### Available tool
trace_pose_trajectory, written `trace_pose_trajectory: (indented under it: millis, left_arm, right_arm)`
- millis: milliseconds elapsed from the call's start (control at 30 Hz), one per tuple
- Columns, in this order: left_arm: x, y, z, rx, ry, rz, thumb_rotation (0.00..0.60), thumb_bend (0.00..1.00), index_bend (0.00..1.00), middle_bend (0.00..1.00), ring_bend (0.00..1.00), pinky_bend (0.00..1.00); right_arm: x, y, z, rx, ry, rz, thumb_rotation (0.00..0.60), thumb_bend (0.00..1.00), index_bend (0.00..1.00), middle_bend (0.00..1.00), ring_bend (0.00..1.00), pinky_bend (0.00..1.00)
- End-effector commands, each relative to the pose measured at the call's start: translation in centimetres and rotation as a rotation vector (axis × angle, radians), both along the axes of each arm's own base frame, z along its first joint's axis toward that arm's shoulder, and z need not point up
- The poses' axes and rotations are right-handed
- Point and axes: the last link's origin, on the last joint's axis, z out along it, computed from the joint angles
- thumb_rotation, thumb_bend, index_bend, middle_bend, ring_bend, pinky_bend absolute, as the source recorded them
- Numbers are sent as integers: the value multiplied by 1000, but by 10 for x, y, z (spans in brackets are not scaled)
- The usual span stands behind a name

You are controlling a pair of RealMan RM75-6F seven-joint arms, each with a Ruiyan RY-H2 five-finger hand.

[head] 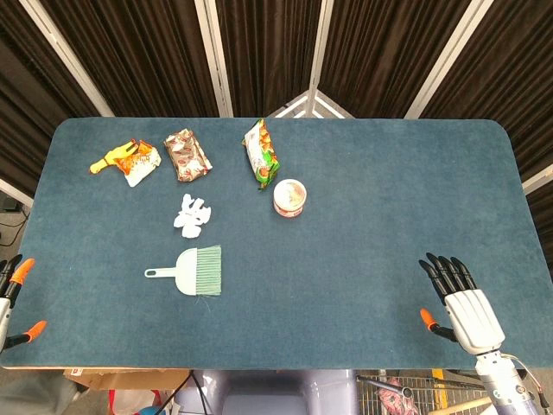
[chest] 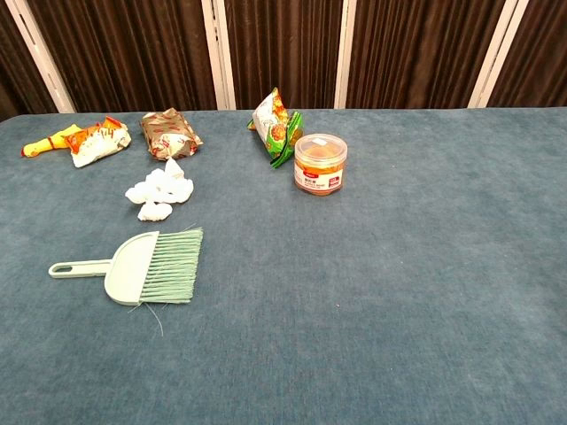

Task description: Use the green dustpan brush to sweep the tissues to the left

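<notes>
The pale green dustpan brush (head: 192,271) (chest: 142,264) lies flat on the blue table, handle pointing left, bristles to the right. A clump of crumpled white tissues (head: 192,216) (chest: 159,191) sits just beyond it, apart from the bristles. My right hand (head: 460,302) hovers above the table's near right edge, fingers spread, holding nothing, far from the brush. Only the orange-tipped fingers of my left hand (head: 14,290) show at the near left edge, spread and empty. The chest view shows neither hand.
Along the far left lie a yellow toy with a snack packet (head: 127,160), a brown snack bag (head: 187,155) and a green-orange snack bag (head: 261,153). A small round tub (head: 289,197) (chest: 319,164) stands right of the tissues.
</notes>
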Motion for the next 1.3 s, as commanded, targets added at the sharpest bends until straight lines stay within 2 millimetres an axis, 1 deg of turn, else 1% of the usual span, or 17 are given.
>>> trace_pose_trajectory:
  millis: [33,333,400,467,500,533,567,633,667,733,800,833,933,1033,1100,1167,1300]
  left_arm:
    - [0,0,0,0,1,0,600,8,0,0,0,31]
    - [-1,-1,0,-4,9,7,600,8,0,0,0,32]
    - [-1,0,0,-6,9,8,600,8,0,0,9,64]
    - [0,3,-1,-12,22,10,600,8,0,4,70,164]
    - [1,6,-2,-13,30,7,600,8,0,22,149,249]
    - [3,8,-3,-16,36,1,600,8,0,50,253,338]
    - [5,12,-5,-19,42,-6,600,8,0,71,326,398]
    - [12,23,-10,-32,54,-25,600,10,6,128,519,567]
    - [16,29,-13,-41,57,-32,600,12,18,149,571,618]
    - [25,43,-23,-69,58,-51,600,32,97,234,706,741]
    - [36,59,-34,-97,58,-67,600,45,156,301,783,812]
    - [44,71,-43,-119,60,-78,600,58,177,345,821,847]
    - [59,94,-63,-159,79,-90,600,125,226,452,890,913]
    - [70,115,-86,-192,102,-93,600,196,255,480,916,927]
    - [75,124,-98,-209,116,-88,600,239,263,502,922,931]
    - [79,131,-111,-227,119,-68,600,258,265,545,922,933]
    - [84,141,-131,-259,134,-35,600,265,267,774,944,937]
  right_arm:
    - [0,0,0,0,1,0,600,344,0,0,0,0]
    - [2,0,-1,1,-1,5,600,343,0,0,0,0]
    - [2,0,-2,7,2,5,600,343,0,0,0,0]
    - [2,0,-3,10,3,3,600,343,0,0,0,0]
    - [2,0,-2,10,2,2,600,343,0,0,0,0]
    - [2,0,-2,9,1,2,600,343,0,0,0,0]
    - [2,0,-2,9,-1,2,600,343,0,0,0,0]
    - [2,0,-2,9,-5,1,600,343,0,0,0,0]
    - [2,0,-2,10,-6,2,600,344,0,0,0,0]
    - [3,0,-3,14,-9,2,600,344,0,0,0,0]
    - [2,0,-3,17,-10,1,600,344,0,0,0,0]
    - [2,0,-3,18,-14,-1,600,344,0,0,0,0]
    - [2,0,-2,20,-20,-4,600,344,0,0,0,0]
    - [2,-1,-1,21,-25,-8,600,343,0,0,0,0]
    - [2,-1,-1,21,-29,-8,600,343,0,0,0,0]
    - [1,-1,0,21,-34,-10,600,344,0,0,0,0]
    - [1,-1,1,21,-43,-14,600,343,0,0,0,0]
